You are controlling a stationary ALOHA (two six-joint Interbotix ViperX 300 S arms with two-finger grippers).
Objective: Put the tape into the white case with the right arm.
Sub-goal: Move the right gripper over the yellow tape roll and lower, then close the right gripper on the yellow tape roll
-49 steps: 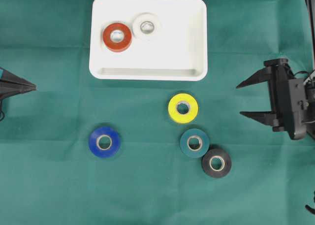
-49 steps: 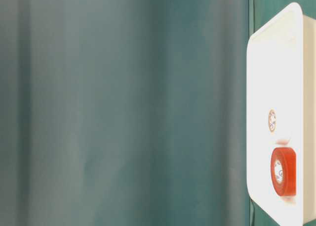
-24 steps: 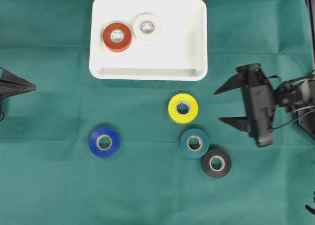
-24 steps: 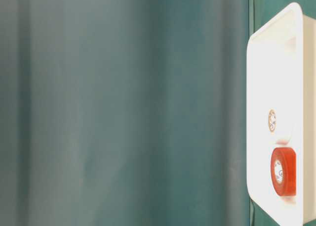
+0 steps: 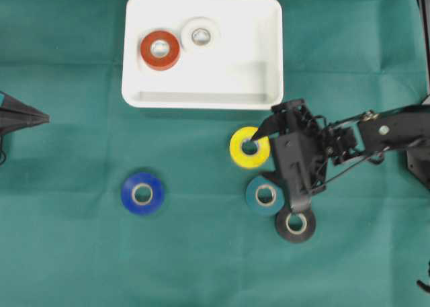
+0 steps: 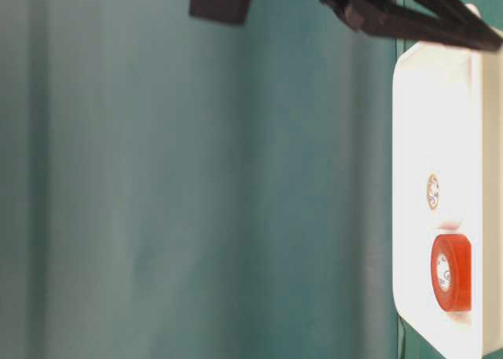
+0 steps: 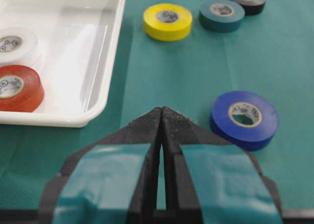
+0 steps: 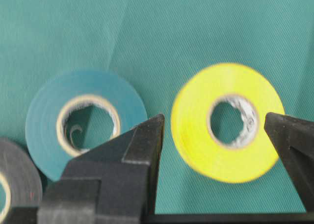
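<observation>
You have six rolls of tape in all. Four lie on the green cloth: nearest you a black roll, touching it a teal roll, off to the left a blue roll, and beyond them a yellow roll. Two more, a red roll and a white roll, already lie side by side inside the shallow white rectangular plastic case at the far side.

Your right gripper reaches in from the right, its two pointed black fingers spread either side of the yellow roll; whether they touch it you probably cannot tell, since the overhead view is blurred there. Your left gripper, black with teal bands, rests at the left edge with its fingers pressed together, grasping nothing.
</observation>
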